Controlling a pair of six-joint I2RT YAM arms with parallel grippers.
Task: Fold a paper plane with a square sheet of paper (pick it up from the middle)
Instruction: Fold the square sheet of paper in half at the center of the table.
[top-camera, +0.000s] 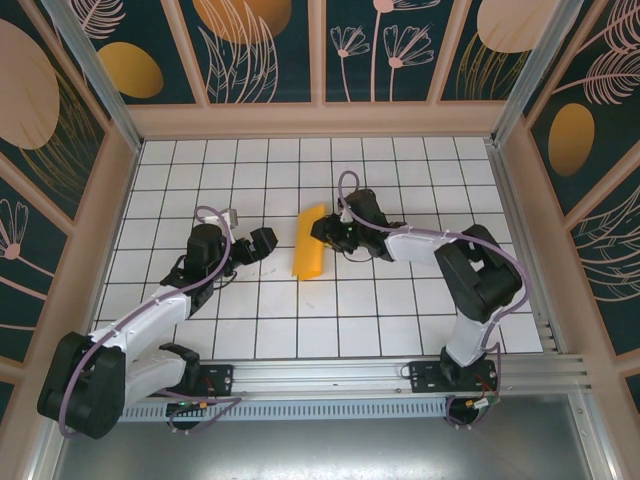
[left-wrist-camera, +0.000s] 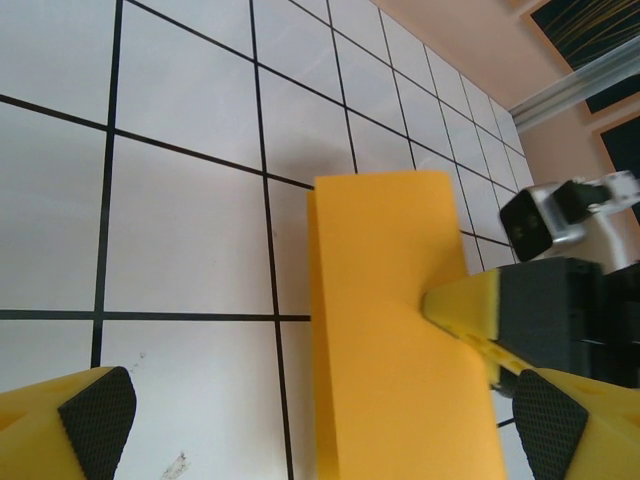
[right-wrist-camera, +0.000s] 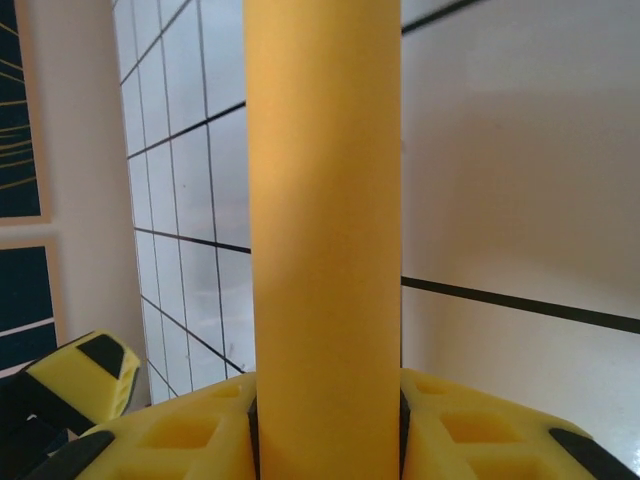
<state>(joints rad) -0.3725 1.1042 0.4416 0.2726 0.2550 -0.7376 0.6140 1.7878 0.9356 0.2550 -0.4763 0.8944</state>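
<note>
both arms rise from the near edge of the white tiled worktop (top-camera: 300, 330), at the bottom of the top view. left of centre, the left end effector (top-camera: 262, 243) has its fingers wide apart and holds nothing, just beside the left edge of the sheet of paper (top-camera: 307, 245). the paper is folded into a narrow orange-yellow strip at mid-frame and runs near to far, slightly tilted. the right end effector (top-camera: 324, 236) is clamped on its right edge. in the right wrist view the strip stands between the yellow fingers (right-wrist-camera: 470, 430). patterned walls (top-camera: 400, 50) close the top.
</note>
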